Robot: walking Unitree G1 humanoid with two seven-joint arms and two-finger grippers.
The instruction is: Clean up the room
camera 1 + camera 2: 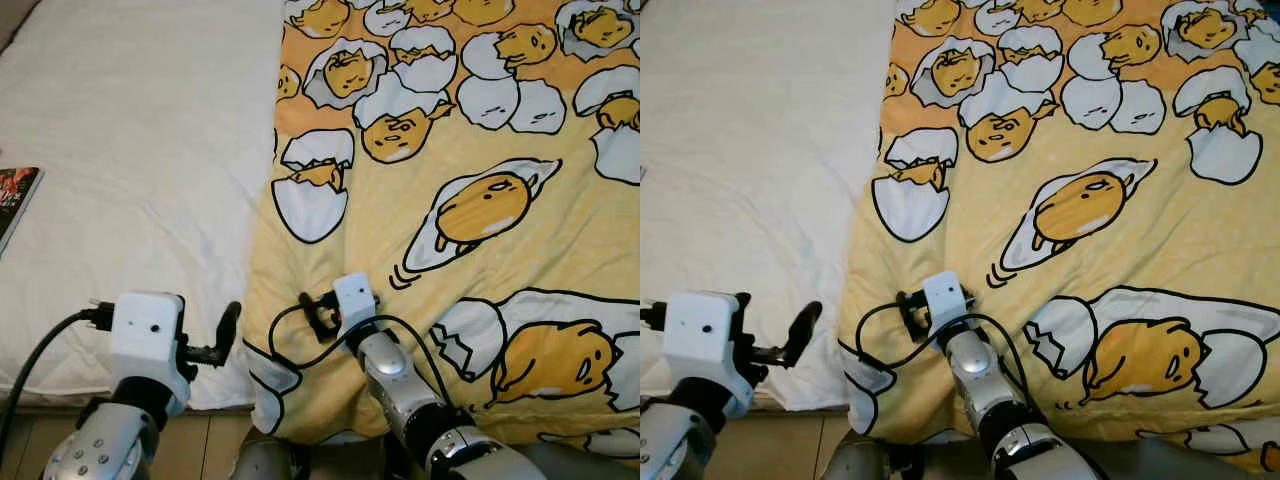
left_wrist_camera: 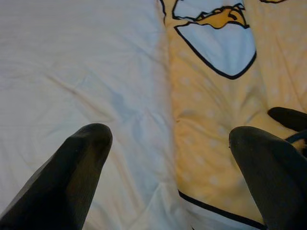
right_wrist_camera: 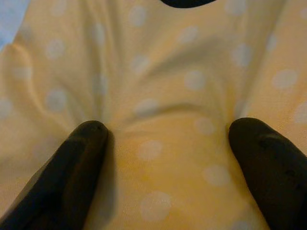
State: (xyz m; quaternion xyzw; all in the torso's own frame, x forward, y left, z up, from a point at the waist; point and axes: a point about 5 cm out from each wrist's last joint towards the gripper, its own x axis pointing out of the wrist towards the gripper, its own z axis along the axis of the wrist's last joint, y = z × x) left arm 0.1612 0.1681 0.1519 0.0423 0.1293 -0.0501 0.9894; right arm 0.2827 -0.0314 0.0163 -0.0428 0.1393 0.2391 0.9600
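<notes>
The yellow blanket [image 1: 470, 230], printed with egg cartoons, covers the right half of the bed and runs from the far edge down to the near edge, where it hangs over. To its left lies the bare white sheet [image 1: 140, 160].

The blanket looks soft, light and limp. It should bunch and fold rather than slide as one piece, and nothing about it seems fragile. A pinch of a fold near its left border or near corner looks like the best hold, since a flat stretch gives the fingers little to close on.

The right claw [image 1: 318, 312] presses into the blanket near its near-left corner. The right wrist view shows its fingers [image 3: 86, 143] spread apart, dug into the dotted fabric with a ridge of cloth puckering between them, not yet pinched. The left claw [image 1: 228, 335] hovers above the sheet just left of the blanket's border, its fingers [image 2: 91, 143] also wide apart and gripping nothing.

The head views show the whole spread, plus a book [image 1: 15, 200] at the far left edge of the bed. The left wrist view shows the seam where blanket meets sheet up close.
</notes>
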